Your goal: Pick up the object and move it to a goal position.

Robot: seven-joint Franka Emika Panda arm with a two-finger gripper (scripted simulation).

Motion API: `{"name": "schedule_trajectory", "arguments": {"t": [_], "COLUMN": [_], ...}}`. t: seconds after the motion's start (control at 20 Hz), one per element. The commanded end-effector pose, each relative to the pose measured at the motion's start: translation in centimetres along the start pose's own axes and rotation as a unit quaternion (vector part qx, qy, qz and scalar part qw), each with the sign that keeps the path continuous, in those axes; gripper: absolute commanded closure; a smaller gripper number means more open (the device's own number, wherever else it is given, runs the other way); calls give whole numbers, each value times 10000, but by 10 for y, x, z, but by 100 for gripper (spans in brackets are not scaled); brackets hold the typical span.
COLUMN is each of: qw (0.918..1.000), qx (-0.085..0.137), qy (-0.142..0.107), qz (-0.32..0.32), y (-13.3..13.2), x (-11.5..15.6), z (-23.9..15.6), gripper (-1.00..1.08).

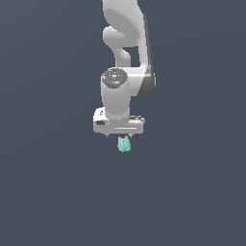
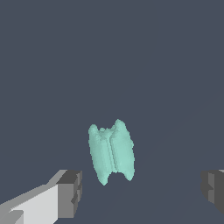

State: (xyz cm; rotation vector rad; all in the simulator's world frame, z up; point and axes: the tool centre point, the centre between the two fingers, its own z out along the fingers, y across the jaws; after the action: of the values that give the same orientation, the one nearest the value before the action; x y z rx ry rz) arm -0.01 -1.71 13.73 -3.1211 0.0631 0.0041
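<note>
The white robot arm [image 1: 126, 43] runs off the exterior view's upper edge, so its base is unseen. There the white pincer [image 1: 118, 135] has fingers too small to make out, and its body is just above the small pale teal lumpy object [image 1: 124, 144]. In the wrist view, both grey fingertips [image 2: 70, 194] are cut by the frame's edges.

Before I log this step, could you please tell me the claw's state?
Claw: open, holding nothing; the teal lump sits between its fingers, untouched.

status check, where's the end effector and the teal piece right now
End effector open, fingers wide apart. Teal-mint lumpy piece between them, untouched, just below the end effector in the exterior view. Nothing in the way.
</note>
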Motion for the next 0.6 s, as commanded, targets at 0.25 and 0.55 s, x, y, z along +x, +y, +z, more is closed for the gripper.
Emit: {"name": "schedule_trajectory", "arguments": {"t": [0.25, 0.55], "qw": [9969, 9950], "qx": [-84, -100], "qy": [3, 5], "qz": [-779, -994], "y": [-17, -22], "x": [-7, -9], "z": [38, 49], "gripper": [-92, -92]}}
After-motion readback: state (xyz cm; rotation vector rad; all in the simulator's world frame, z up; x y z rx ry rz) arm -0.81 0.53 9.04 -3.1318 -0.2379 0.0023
